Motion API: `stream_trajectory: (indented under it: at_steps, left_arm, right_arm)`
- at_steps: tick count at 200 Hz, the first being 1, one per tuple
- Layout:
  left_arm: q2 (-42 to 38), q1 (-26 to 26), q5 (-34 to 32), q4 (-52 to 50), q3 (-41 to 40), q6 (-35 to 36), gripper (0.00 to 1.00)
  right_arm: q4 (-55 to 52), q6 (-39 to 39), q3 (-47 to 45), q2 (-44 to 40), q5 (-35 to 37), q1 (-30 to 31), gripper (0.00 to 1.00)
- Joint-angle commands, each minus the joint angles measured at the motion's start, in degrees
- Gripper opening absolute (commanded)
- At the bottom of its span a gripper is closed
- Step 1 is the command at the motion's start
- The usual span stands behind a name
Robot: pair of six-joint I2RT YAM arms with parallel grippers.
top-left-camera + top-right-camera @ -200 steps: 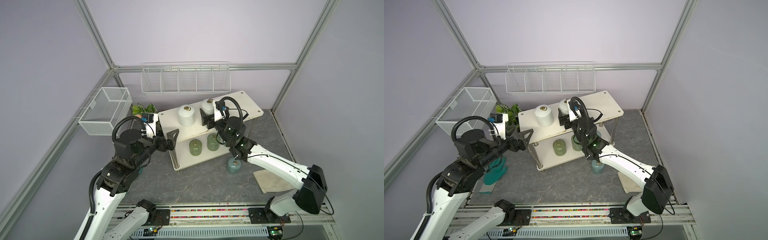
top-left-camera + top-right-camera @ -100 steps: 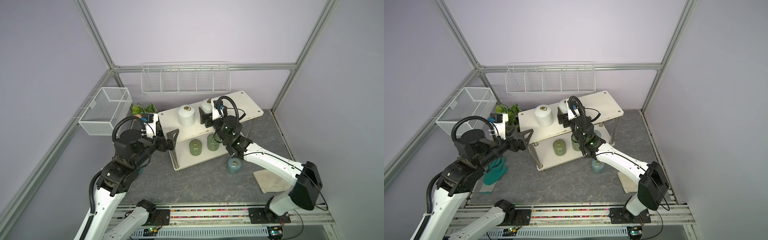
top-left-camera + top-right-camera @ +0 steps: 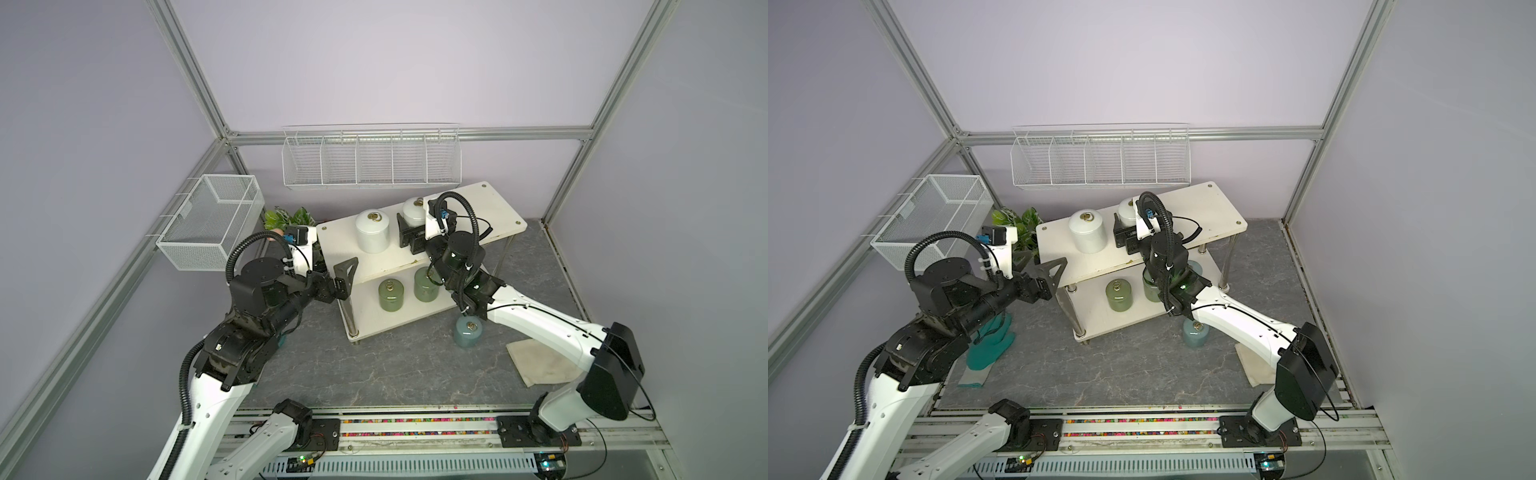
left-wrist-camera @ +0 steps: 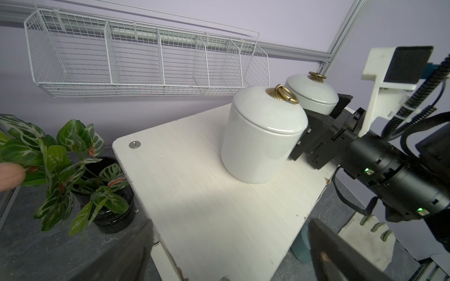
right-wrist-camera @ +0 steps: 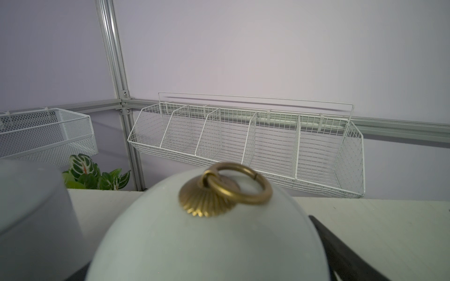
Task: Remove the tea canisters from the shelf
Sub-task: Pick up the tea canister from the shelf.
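Right claw [image 3: 413, 228] stands spread wide around the rear white canister [image 3: 413, 207] atop the shelf [image 3: 494, 212], contact unclear, while left claw [image 3: 1040, 270] gapes wide, holding nothing.

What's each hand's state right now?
Left hand: open, empty, beside the shelf.
Right hand: around the rear white canister; whether it grips cannot be told.

The left gripper [image 3: 1039, 267] points toward frame centre, jaws spread wide. The right gripper [image 3: 409, 229] sits just above centre, its jaw state unclear.
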Motion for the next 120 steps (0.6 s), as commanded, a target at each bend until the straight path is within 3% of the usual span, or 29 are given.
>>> stream_trajectory:
  at_steps: [1,25,72,103,120]
  left_arm:
    - [0.09,-0.31,-0.46,-0.46,-0.08,1.27,1.0]
    - [0.07,-0.3,-0.69,-0.46,-0.04,1.19,1.0]
    - [0.46,-0.32,-0.69,-0.38,0.13,1.11,1.0]
    - [0.49,-0.35,-0.62,-0.29,0.15,1.17,1.0]
    - [0.4,-0.26,-0.64,-0.29,0.15,1.1,1.0]
  right_arm:
    - [2.25,0.41,-0.63,0.68,0.82,-0.38,0.93]
    - [1.97,0.37,-0.63,0.77,0.76,-0.35,0.78]
    - [2.01,0.34,-1.24,0.46,0.49,-0.51,0.71]
    - [1.9,-0.26,-1.68,-0.15,-0.77,-0.46,0.59]
    - [1.73,-0.55,-1.9,-0.5,-1.58,-0.46,0.59]
